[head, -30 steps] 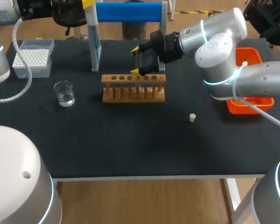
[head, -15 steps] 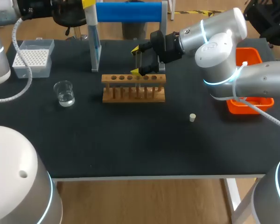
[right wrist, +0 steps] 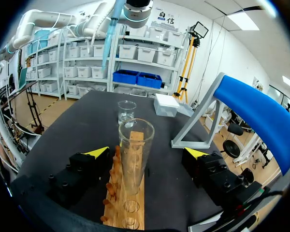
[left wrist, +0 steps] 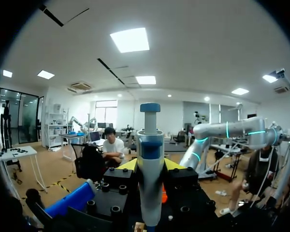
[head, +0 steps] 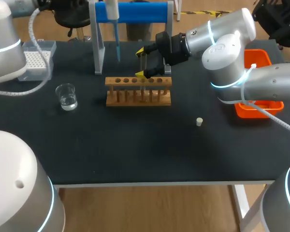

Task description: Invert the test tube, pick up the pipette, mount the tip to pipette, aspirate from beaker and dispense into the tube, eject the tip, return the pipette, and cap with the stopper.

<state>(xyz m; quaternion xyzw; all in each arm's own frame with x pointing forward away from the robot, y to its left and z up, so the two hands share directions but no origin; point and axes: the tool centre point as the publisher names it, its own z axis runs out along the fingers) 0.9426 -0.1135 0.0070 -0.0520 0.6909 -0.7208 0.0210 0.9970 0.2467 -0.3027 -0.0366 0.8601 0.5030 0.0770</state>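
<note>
Pipette [left wrist: 150,145] is hanging tip-down by the blue stand [head: 135,12], with the left gripper [left wrist: 150,165] clamping it from both sides. The right gripper [right wrist: 146,153] is hovering at the rack [head: 138,92], its fingers spreading apart around the upright tube [right wrist: 135,145] without touching it. The beaker [head: 66,95] and the stopper [head: 199,122] are sitting well apart.

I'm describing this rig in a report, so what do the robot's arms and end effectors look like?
The left arm and right arm are smooth, rounded silver-grey tubes with glowing cyan rings at the joints. A white ribbed hose trails from the left one; a thin white cable runs along the right. The left end effector and right end effector are black blocks with yellow-tipped fingers.
</note>
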